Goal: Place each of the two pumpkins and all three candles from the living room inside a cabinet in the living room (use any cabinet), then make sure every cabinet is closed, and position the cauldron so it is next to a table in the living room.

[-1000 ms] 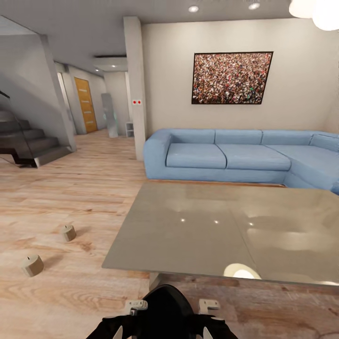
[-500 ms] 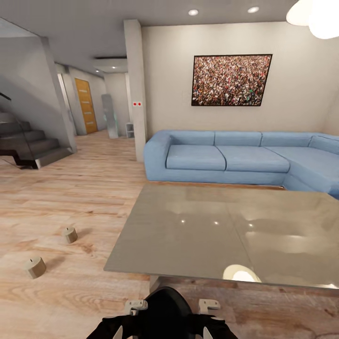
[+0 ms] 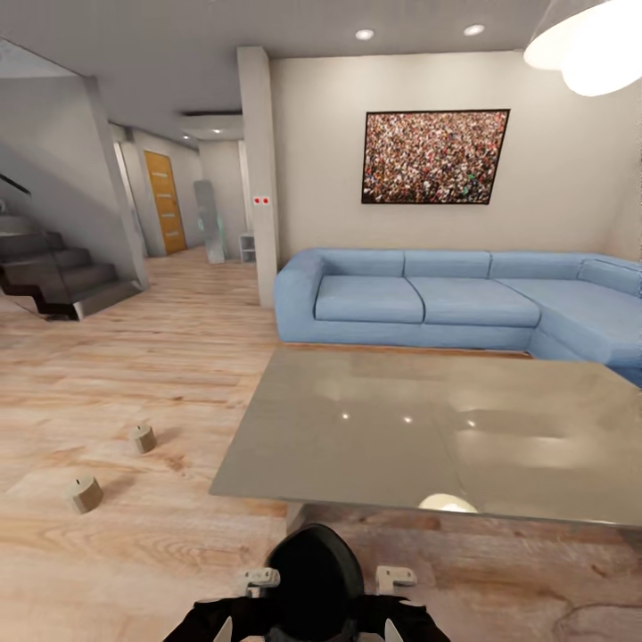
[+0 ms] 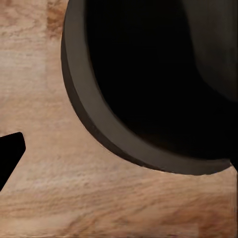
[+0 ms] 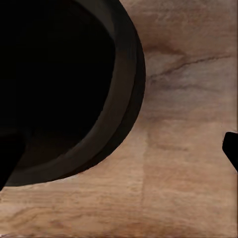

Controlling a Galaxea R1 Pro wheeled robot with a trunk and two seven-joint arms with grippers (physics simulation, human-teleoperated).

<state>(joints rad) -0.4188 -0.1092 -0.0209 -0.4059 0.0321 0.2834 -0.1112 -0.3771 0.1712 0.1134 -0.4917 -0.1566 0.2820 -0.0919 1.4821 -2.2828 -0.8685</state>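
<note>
**Cauldron carried low between both arms, at the near edge of the glass tabletop**

You have the cauldron [image 3: 314, 571] in front of the trunk, mouth upward, with no long axis to speak of; its rim [image 4: 99, 129] hangs over the wooden floor [image 5: 188, 148]. Whether the left claw [image 4: 9, 156] or the right claw [image 5: 231, 148] is open or closed, you cannot tell. The tabletop [image 3: 428, 428] lies just ahead, with two candles [image 3: 84, 493] upright on the floor to your left. Driving on could knock the pot against the table leg, or an uneven hold could tip it.
</note>
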